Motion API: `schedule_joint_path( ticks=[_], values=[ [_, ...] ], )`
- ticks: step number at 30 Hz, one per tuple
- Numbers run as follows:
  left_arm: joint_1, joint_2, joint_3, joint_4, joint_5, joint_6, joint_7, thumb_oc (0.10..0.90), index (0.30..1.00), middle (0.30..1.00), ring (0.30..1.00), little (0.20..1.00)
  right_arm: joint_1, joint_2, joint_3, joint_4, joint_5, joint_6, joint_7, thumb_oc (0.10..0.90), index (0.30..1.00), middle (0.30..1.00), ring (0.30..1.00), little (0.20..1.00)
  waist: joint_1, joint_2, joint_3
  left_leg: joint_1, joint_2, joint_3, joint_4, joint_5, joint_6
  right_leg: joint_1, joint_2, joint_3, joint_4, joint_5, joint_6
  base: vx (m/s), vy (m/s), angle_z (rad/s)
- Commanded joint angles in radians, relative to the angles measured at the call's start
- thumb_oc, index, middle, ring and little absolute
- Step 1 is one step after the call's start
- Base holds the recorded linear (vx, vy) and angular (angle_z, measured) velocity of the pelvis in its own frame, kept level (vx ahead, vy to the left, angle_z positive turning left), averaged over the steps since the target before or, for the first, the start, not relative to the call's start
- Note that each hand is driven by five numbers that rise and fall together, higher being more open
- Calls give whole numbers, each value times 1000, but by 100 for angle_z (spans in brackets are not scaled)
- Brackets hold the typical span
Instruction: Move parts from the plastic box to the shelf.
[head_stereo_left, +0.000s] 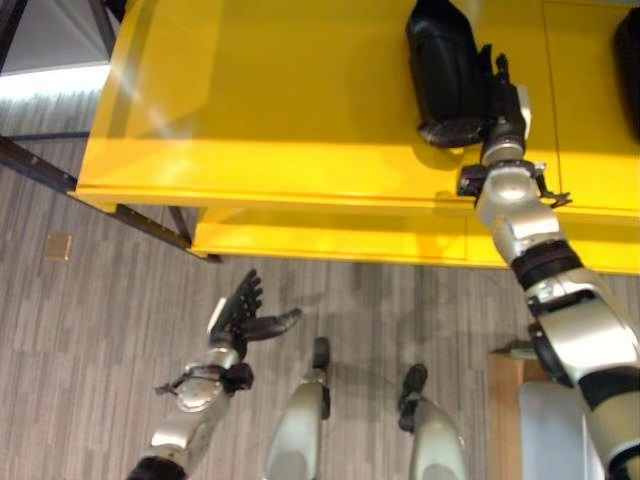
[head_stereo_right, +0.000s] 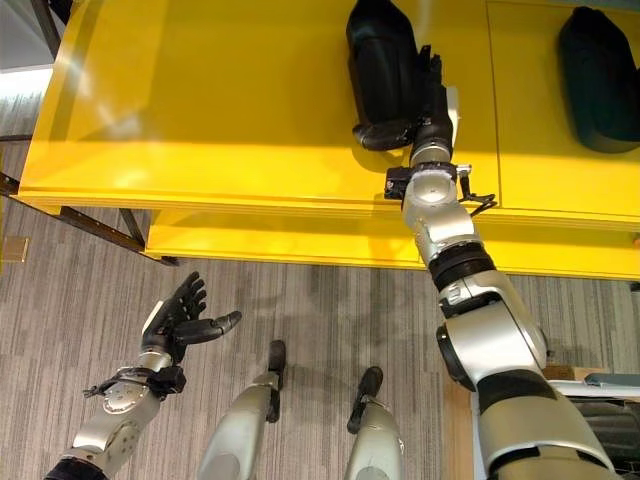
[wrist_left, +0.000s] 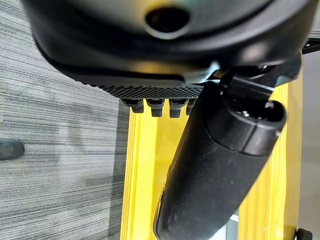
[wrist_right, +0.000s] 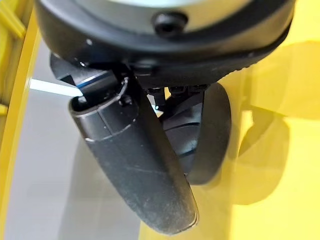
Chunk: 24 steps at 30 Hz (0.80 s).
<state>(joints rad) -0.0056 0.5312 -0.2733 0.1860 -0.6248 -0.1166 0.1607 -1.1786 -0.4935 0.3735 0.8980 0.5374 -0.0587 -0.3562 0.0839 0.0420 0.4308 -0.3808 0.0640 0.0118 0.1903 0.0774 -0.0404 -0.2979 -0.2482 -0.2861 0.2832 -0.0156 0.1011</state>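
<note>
the yellow shelf (head_stereo_right: 220, 110) spans the top of the view, over grey carpet floor (head_stereo_right: 300, 300). on its top level lies a black part (head_stereo_right: 380, 70), the right hand (head_stereo_right: 435, 100) right against its side, whether those fingers grip it i cannot tell. a second black part (head_stereo_right: 600, 80) lies further right. the left hand (head_stereo_right: 180, 315) hangs low over the floor, fingers spread, holding nothing.

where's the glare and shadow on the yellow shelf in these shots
Left eye view: a pale sheen streaks the yellow shelf toward its left corner. Right eye view: the same sheen, plus a bright band along the front edge; the black part by the right hand shades the shelf beneath. Right wrist view: soft dark shadows fall on the yellow surface.
</note>
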Motion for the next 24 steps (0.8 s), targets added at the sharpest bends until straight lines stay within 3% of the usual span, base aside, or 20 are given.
schedule_joint_path(
  ticks=[1,24],
  values=[
    [12,23,0,-67,-31,-74,-8,900,1000,1000,1000,1000,-36,-32,-30,-93,20,-121,-13,900,1000,1000,1000,1000,17,-34,-76,99,64,-8,-8,-76,-36,-67,-51,63,127,-3,34,0,0,0],
    [27,26,12,-75,-34,-75,1,900,1000,1000,1000,1000,14,-34,-19,-309,2,-143,-7,900,1000,1000,1000,1000,7,-49,-77,99,64,-5,-3,-80,-33,-69,-54,64,130,0,35,0,0,0]
  ],
)
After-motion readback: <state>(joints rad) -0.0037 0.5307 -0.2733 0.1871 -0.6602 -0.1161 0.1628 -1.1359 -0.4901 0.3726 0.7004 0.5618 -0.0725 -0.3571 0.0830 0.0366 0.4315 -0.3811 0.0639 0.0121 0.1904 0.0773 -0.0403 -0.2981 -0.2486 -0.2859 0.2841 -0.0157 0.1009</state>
